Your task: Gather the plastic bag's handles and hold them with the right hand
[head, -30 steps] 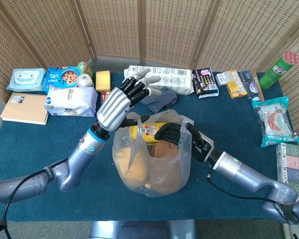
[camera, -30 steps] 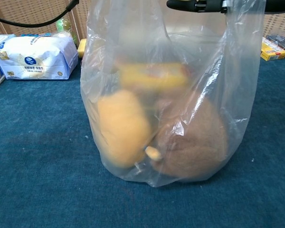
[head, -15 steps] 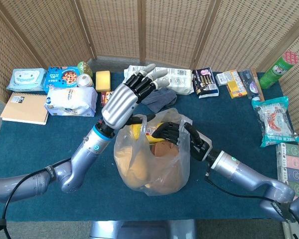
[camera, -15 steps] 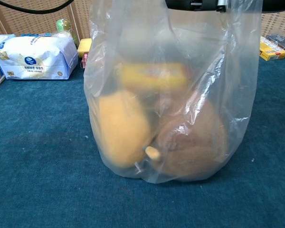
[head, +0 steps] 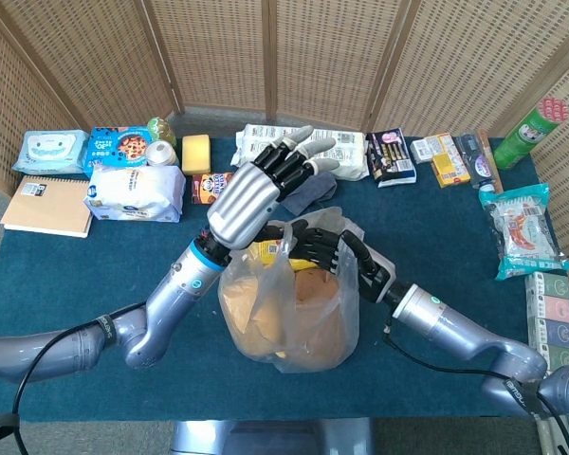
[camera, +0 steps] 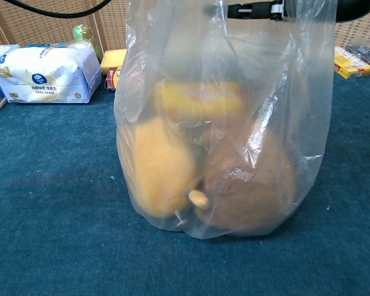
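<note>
table (head: 66, 275): blue cloth; goods lined along the 12 o'clock edge and at 3 o'clock.
bag (head: 289, 318): clear plastic, upright at table centre, near the front edge. Holds 2 rounded tan items and a yellow packet; chest view shows them through the film (camera: 222, 154). Mouth faces up.
left hand (head: 256, 190): above the bag's 11 o'clock rim, palm down, fingers spread apart and pointing to 1 o'clock. A strip of the bag's film is looped over its thumb.
right hand (head: 327, 248): enters from 4 o'clock, at the bag mouth, dark fingers curled in over the rim. Film looks bunched under them, so judged gripping plastic at the 2 o'clock side; how much is caught cannot be told.
handles: not separately resolved in either view.
tissue pack (head: 133, 192): 10 o'clock of bag, well apart.
cloth (head: 308, 194): grey, 12 o'clock of bag, behind left hand.
progress: judged partial. Right hand has 1 side of the mouth. Left to do: bring the 10 o'clock side across, pass it to the right hand, close on both.
</note>
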Motion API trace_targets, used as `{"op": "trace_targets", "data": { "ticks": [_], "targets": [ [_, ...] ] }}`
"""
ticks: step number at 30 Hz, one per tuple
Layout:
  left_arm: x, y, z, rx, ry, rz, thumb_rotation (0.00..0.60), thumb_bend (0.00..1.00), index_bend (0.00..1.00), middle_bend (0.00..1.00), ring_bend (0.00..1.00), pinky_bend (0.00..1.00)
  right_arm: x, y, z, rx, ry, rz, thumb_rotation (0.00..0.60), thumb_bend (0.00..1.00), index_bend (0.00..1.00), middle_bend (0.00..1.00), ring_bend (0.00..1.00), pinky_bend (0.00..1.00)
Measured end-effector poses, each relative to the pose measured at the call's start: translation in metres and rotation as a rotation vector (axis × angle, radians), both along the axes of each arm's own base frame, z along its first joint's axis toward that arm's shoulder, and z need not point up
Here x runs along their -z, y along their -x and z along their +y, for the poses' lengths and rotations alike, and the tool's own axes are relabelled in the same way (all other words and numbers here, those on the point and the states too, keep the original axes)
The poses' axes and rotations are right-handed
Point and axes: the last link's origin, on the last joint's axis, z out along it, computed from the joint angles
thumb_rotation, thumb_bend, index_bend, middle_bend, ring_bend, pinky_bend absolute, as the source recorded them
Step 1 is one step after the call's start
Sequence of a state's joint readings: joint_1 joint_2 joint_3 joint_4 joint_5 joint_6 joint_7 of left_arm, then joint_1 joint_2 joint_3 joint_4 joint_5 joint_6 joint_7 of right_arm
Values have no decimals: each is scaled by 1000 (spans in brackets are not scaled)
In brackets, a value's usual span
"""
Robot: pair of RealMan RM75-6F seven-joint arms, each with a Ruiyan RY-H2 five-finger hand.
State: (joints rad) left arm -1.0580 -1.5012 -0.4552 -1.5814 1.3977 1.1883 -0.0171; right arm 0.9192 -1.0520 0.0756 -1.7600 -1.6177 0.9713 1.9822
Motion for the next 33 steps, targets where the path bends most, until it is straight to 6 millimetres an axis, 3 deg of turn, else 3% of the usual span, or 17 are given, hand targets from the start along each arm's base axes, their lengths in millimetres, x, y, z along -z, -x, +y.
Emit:
{"op": "trace_targets", "data": {
  "ticks": [14,33],
  "targets": [
    [3,-3,4,-2,-5,1,600,164,169,118,0,91,2,-8,2,-22,-12,-53,138,177,238,254,173,174],
    [10,-15,3,8,5,-2,600,165,168,116,0,91,9,-20,3,-15,-23,-98,137,178,239,271,183,182]
  ]
}}
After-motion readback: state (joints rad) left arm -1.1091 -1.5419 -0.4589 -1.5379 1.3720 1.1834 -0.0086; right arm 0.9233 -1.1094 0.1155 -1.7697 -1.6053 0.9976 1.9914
